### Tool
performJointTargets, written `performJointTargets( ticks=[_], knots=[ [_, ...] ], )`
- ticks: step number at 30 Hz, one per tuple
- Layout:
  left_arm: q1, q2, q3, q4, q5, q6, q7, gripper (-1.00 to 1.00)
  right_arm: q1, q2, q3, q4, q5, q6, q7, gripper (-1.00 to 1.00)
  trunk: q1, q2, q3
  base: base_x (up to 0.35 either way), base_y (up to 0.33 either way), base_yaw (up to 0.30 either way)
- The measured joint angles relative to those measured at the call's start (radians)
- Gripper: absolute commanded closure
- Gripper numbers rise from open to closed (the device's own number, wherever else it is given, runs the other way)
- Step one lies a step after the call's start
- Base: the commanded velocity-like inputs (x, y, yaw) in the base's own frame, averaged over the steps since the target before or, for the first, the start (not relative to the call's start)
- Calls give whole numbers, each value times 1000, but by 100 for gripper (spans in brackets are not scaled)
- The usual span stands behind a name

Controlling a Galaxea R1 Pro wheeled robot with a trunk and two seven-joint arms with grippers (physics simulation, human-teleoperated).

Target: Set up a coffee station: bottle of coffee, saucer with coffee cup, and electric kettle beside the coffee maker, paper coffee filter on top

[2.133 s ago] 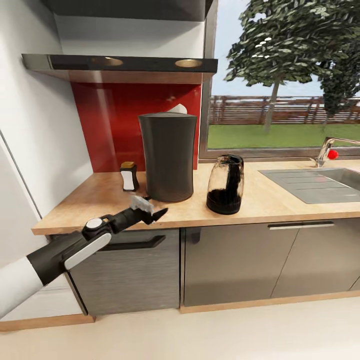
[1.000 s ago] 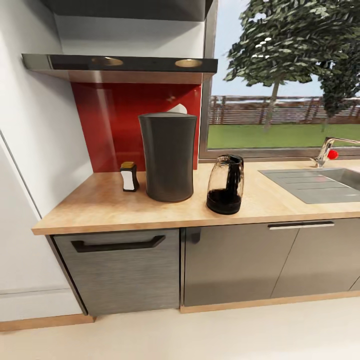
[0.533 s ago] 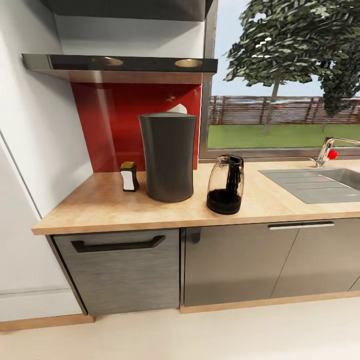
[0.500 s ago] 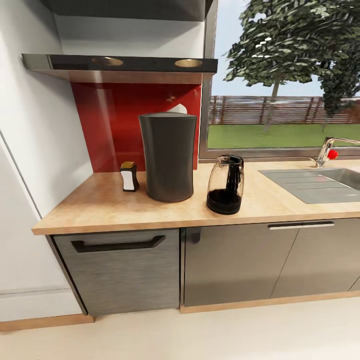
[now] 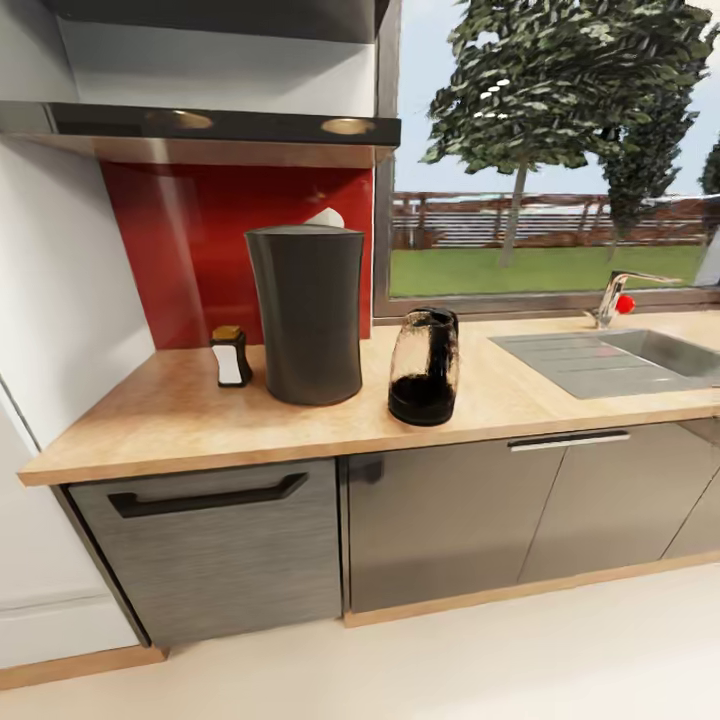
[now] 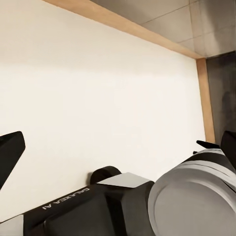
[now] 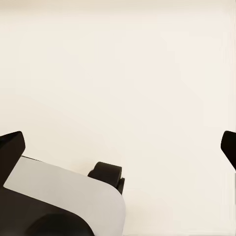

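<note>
Seen from the head camera: the countertop (image 5: 180,415), light wood-grain, stretching from the white wall at left to the sink (image 5: 640,355) at right. Standing toward its far left part, the coffee maker (image 5: 305,312), tall, dark grey, upright. Peeking over its flat top from behind, a small white tip (image 5: 325,216), too little visible to identify. Just left of the coffee maker and slightly farther back, close but apart, the bottle of coffee (image 5: 230,355), upright, white label, golden-brown cap. To the right of the coffee maker, a little nearer the counter's front edge and clearly apart, the electric kettle (image 5: 424,366), clear glass, dark in its lower half, black handle turned to the far right. At the far right, by the sink, a chrome tap (image 5: 622,295) with a red knob. Behind the counter, a red backsplash (image 5: 185,245); above, a dark range hood (image 5: 200,130). Below, grey cabinet fronts, the leftmost with a black handle (image 5: 205,497).

In the left wrist view: the left gripper (image 6: 118,147) wide open, dark fingertips (image 6: 11,150) at opposite picture edges, nothing between them, touching nothing; beyond, pale floor, a wooden plinth strip (image 6: 205,103), and part of the robot's own grey and black body (image 6: 194,201).

In the right wrist view: the right gripper (image 7: 118,147) likewise spread wide, one dark fingertip (image 7: 11,146) at each edge, empty, over plain pale floor, with a piece of the robot's white and black body (image 7: 69,196) beneath.
</note>
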Motion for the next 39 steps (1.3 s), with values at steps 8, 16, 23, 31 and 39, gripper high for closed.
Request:
performJointTargets(
  ticks=[8, 16, 23, 31, 39],
  knots=[
    [0, -1, 0, 0, 0, 0, 2, -100, 0, -1, 0, -1, 0, -1, -1, -100, 0, 0, 0, 102, -177, -100],
    [0, -1, 0, 0, 0, 0, 2, -100, 0, -1, 0, -1, 0, -2, 0, -100, 0, 0, 0, 158, -251, -178],
    [0, -2, 0, 0, 0, 0, 2, -100, 0, -1, 0, 0, 0, -2, 0, -100, 0, 0, 0, 147, -277, -255],
    [0, -1, 0, 0, 0, 0, 2, -100, 0, -1, 0, 0, 0, -2, 0, -100, 0, 0, 0, 91, -308, -157],
    [0, -2, 0, 0, 0, 0, 2, -100, 0, 0, 0, 0, 0, -2, 0, -100, 0, 0, 0, 88, -321, -251]
  ],
)
